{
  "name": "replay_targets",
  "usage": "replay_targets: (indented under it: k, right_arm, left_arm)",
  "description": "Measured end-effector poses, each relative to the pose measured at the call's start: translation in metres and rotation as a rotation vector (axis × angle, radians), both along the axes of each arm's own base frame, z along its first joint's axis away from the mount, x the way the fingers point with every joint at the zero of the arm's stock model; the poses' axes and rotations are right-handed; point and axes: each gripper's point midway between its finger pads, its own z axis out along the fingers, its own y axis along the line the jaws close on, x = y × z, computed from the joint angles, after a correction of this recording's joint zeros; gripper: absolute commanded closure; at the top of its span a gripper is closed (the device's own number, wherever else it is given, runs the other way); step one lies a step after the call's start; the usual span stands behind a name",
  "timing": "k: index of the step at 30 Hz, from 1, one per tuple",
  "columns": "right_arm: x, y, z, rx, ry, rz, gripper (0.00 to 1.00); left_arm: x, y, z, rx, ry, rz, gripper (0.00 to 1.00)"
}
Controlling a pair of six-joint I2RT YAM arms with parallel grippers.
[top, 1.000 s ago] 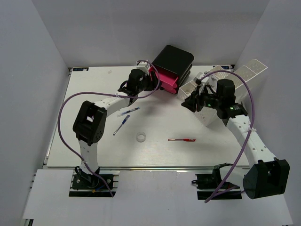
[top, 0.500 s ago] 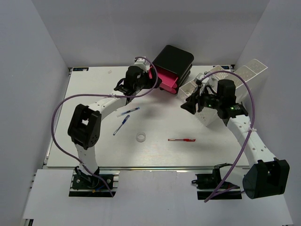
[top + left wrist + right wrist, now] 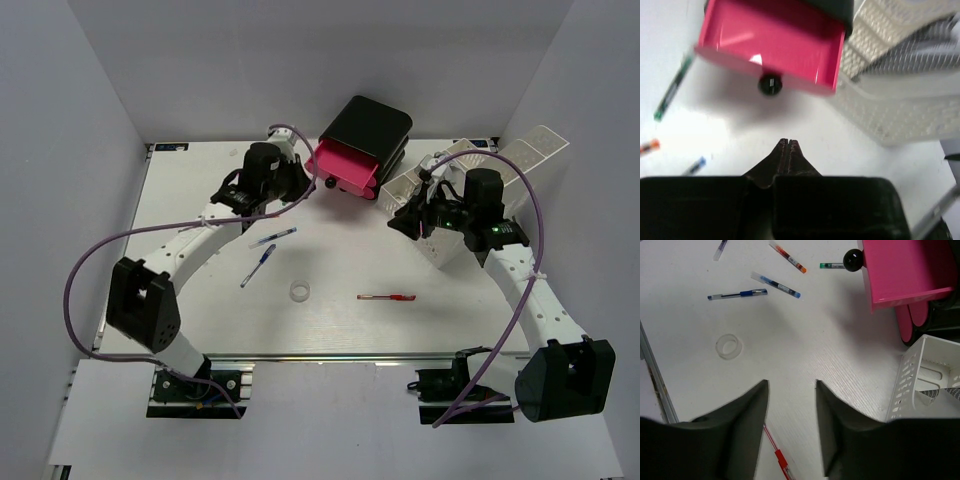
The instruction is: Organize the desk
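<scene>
Desk [image 3: 450,310] filled the middle of the top view, flat under both arms, silver rail [image 3: 300,355] along its near edge.

Changes from a second earlier:
- The left arm had swung away to the left, its elbow now far out and low on the left side.
- The left gripper [image 3: 788,144], which was right up at the drawer front before, had backed off and sat clear of it. Its fingers were pressed together with nothing between them.
- The pink drawer [image 3: 345,168] stuck further out of the black drawer unit [image 3: 368,125] than before.
- In the left wrist view the round black knob [image 3: 770,85] sat just ahead of the closed tips, not touching.

The right arm had barely shifted. The right gripper [image 3: 791,385] hung over bare desk beside the white perforated tray [image 3: 920,375], fingers apart and empty.

Loose items had not moved:
- Two blue pens [image 3: 272,237] lay near each other, left of centre.
- The clear tape ring [image 3: 299,291] sat just below them.
- The red pen [image 3: 387,297] lay to the right of the ring, well apart from the blue pens.
- The right wrist view also showed an orange pen [image 3: 788,256] and a green pen [image 3: 830,265] lying by the knob.
</scene>
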Motion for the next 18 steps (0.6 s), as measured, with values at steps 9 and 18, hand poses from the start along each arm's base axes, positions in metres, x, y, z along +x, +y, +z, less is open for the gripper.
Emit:
replay_targets:
  k: [9, 18]
  right_arm:
    - [-0.003, 0.002, -0.001, 0.002, 0.000, 0.026, 0.61]
    - [-0.001, 0.000, -0.002, 0.000, 0.002, 0.020, 0.57]
  left_arm:
    - [-0.116, 0.044, -0.091, 0.209, 0.445, -0.048, 0.34]
    - [-0.213, 0.064, -0.166, 0.401, 0.741, -0.045, 0.30]
